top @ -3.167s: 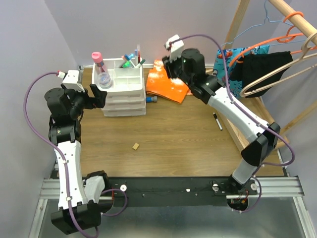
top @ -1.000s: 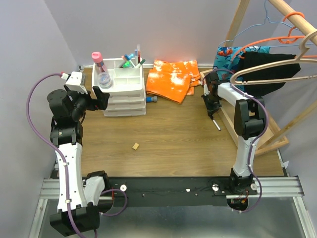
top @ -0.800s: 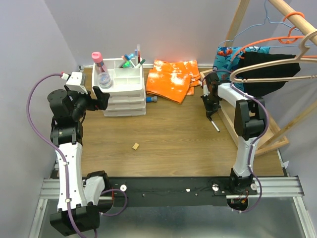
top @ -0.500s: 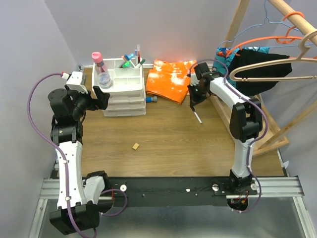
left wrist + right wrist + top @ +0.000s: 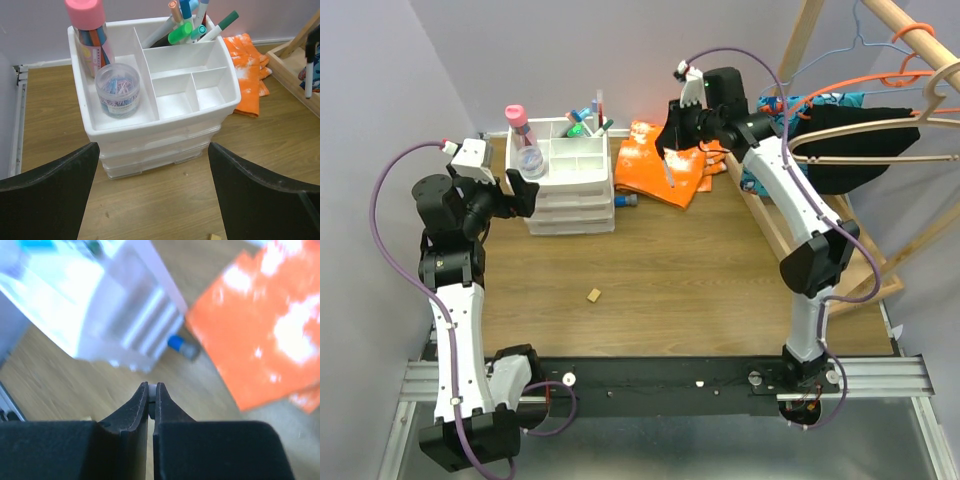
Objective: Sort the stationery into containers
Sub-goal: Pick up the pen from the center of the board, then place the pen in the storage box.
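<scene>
step: slim white pen in transit to the drawer unit | right end effector clamped on it, up over the orange cloth | left end effector wide apart beside the unit | next: guessing swing left, drop it in the far pen compartment

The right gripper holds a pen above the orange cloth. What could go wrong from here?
1. The right gripper pinches the pen only near one end, so it may swing or slip onto the orange cloth.
2. The drawer unit has a rear compartment crowded with standing pens; lowering another could knock them.
</scene>
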Motion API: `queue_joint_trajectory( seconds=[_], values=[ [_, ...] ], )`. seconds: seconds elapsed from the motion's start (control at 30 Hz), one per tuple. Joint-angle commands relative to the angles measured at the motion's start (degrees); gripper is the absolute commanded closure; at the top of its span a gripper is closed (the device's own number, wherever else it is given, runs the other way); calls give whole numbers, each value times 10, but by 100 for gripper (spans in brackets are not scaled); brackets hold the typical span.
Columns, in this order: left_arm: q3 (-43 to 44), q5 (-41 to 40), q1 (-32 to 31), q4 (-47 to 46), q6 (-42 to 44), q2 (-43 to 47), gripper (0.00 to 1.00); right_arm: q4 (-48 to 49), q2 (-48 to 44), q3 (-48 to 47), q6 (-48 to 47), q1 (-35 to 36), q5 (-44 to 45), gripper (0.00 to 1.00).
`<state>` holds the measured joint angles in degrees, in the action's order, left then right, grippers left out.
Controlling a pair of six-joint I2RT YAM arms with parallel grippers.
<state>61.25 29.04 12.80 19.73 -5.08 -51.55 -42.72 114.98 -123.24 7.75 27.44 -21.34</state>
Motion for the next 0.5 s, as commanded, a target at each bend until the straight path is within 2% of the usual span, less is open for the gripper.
queue_joint_trajectory(
  seconds=[0.0,0.07,0.1,0.23,0.3,0.47],
  values=[
    [23,-17,6,11,23,0,1,165,-51,-30,45,-1,-65,92],
    [25,-17,7,12,23,0,1,256,-91,23,65,2,-88,93],
    [26,-17,7,13,23,-1,1,334,-99,33,83,4,-89,93],
    [26,-19,9,17,26,-1,1,456,-86,29,110,27,-76,93],
    [26,-20,11,18,28,0,1,510,-62,26,118,45,-56,93],
    [32,-29,11,38,41,4,1,558,8,-38,103,82,-28,93]
  ],
)
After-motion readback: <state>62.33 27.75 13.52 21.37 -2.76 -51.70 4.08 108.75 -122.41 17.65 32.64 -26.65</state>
